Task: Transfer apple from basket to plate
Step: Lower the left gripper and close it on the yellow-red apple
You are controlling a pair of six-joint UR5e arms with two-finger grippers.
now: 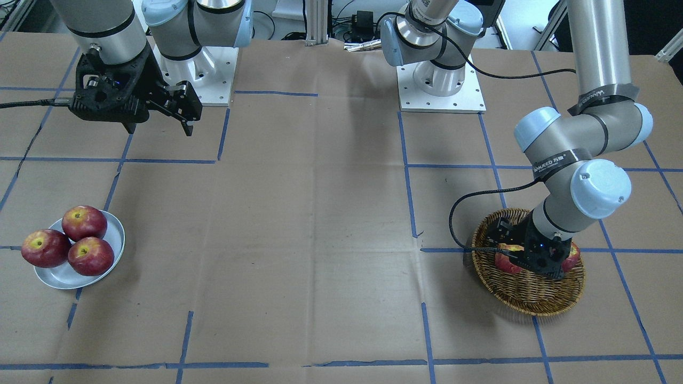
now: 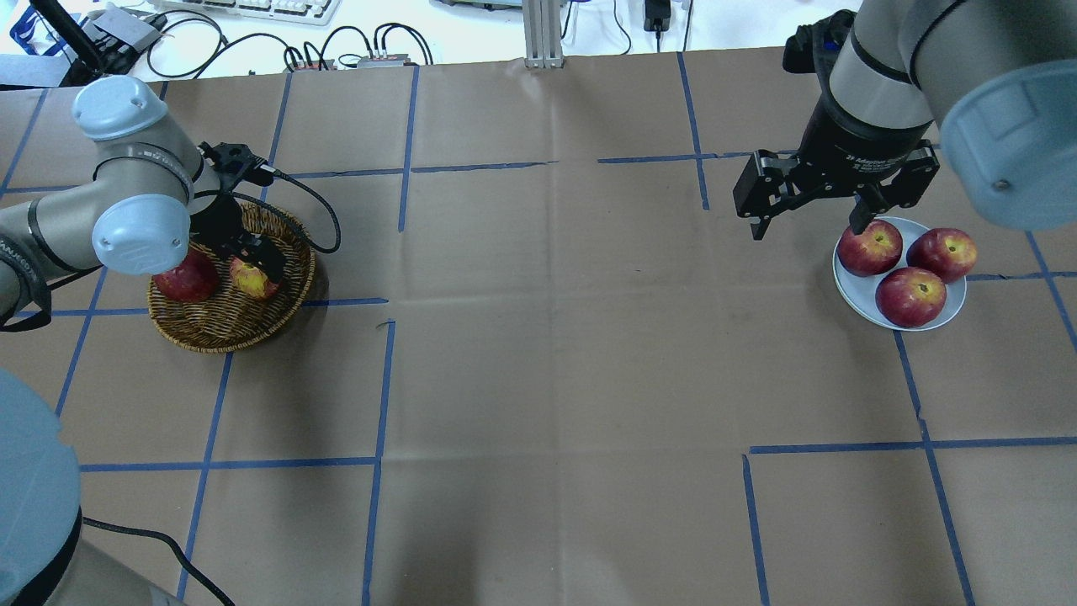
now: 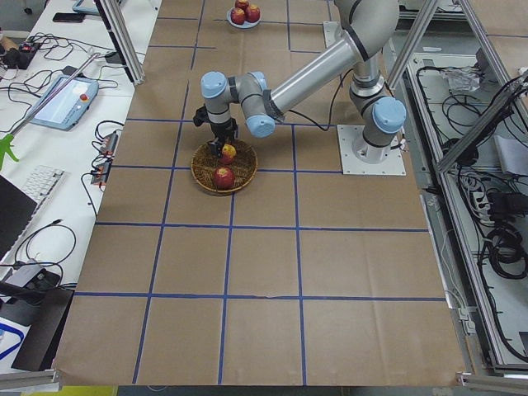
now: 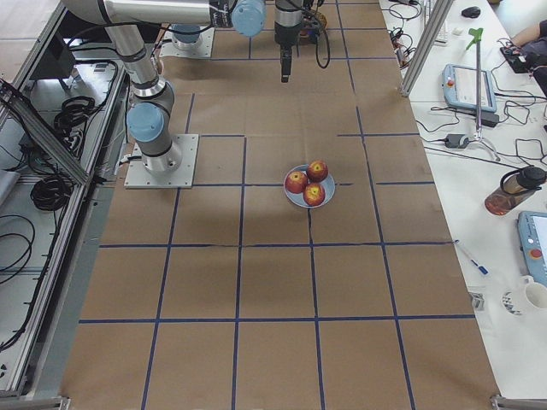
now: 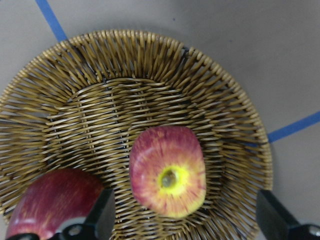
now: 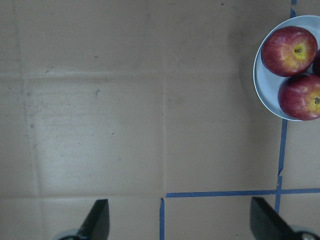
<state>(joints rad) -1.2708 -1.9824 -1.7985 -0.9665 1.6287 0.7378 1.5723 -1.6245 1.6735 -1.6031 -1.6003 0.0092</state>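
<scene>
Two spread left fingers (image 5: 102,220) flank the apple (image 5: 167,172) in the basket (image 5: 225,92).

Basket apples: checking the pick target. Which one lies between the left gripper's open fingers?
The streaked apple with the yellow stem hollow; the dark red apple lies outside the fingers of the left gripper.

The tabletop (image 2: 538,337) wears brown paper (image 2: 589,522) gridded with blue tape (image 2: 252,462). In the exterior right view a teach pendant (image 4: 466,85) lies at two o'clock and a water bottle (image 4: 510,190) at three.
</scene>
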